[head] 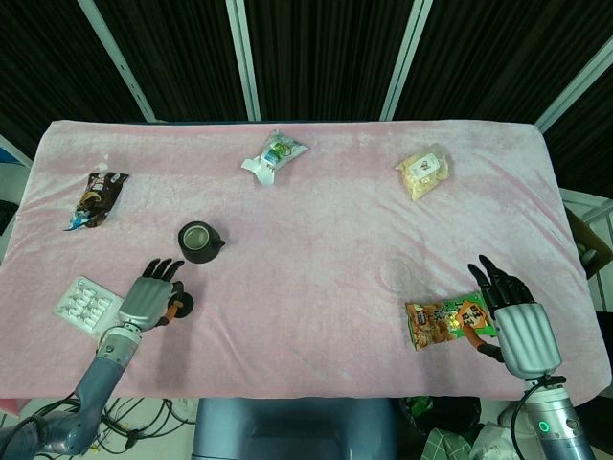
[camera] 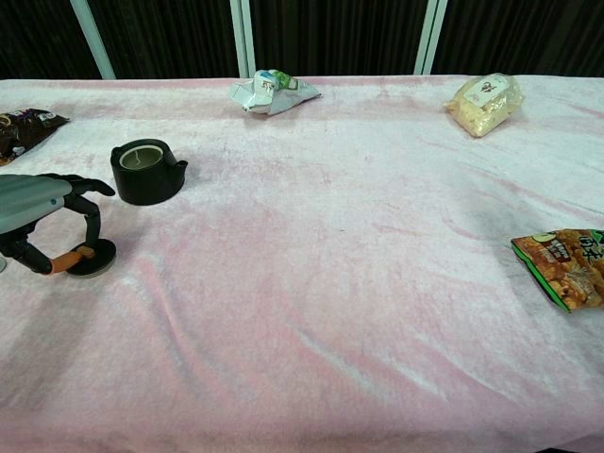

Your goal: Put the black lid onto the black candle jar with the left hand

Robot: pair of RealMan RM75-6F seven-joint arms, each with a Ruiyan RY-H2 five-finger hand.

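The black candle jar stands open on the pink cloth, pale wax showing inside. The black lid lies flat on the cloth, a short way nearer the front edge than the jar. My left hand arches over the lid, its thumb and a fingertip pinching the knob on top. My right hand lies at the front right with its fingers spread, holding nothing; the chest view does not show it.
An orange snack bag lies by my right hand. A white-green pouch and a yellow bag sit at the back, a dark bag far left, a blister pack beside my left hand.
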